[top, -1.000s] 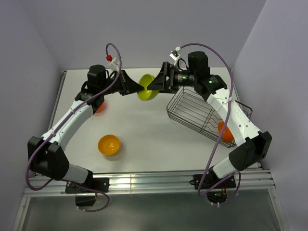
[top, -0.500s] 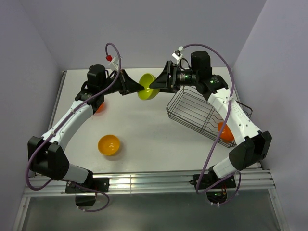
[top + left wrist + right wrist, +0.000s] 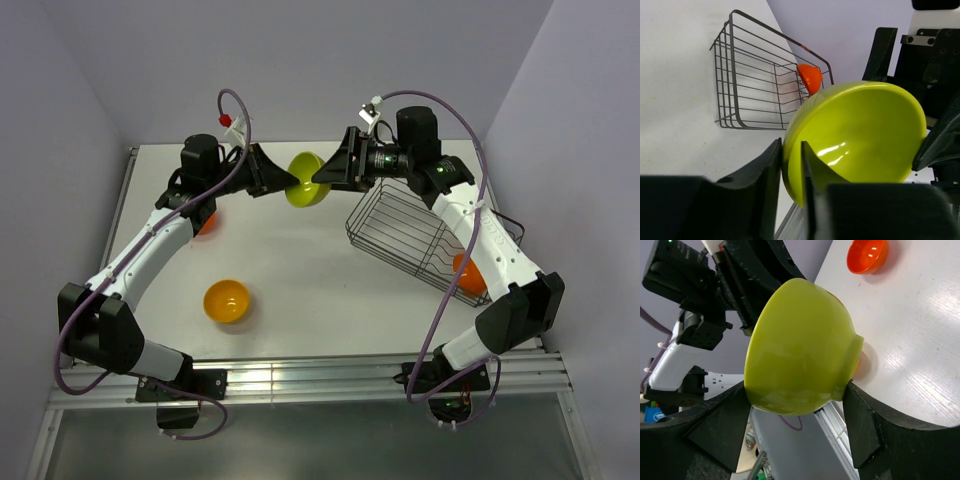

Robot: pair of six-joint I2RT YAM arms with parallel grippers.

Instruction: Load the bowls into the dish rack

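Observation:
A lime green bowl [image 3: 305,181] hangs in the air over the far middle of the table, between both grippers. My left gripper [image 3: 292,183] is opening around its rim, one finger inside and one outside [image 3: 790,150]. My right gripper [image 3: 318,180] straddles the bowl's body [image 3: 800,345], its fingers [image 3: 860,425] pressing the rim side and the foot. The dark wire dish rack [image 3: 400,235] lies at the right with a red-orange bowl [image 3: 468,272] in its near end. Another red-orange bowl [image 3: 207,222] sits partly under my left arm. A yellow-orange bowl [image 3: 227,300] rests near the front left.
The rack [image 3: 755,85] lies just below and right of the held bowl. Grey walls close in at the back and on both sides. An aluminium rail [image 3: 330,375] runs along the near table edge.
My right gripper's fingers have closed in on the lime green bowl. The bowl and the left gripper have stayed in place.

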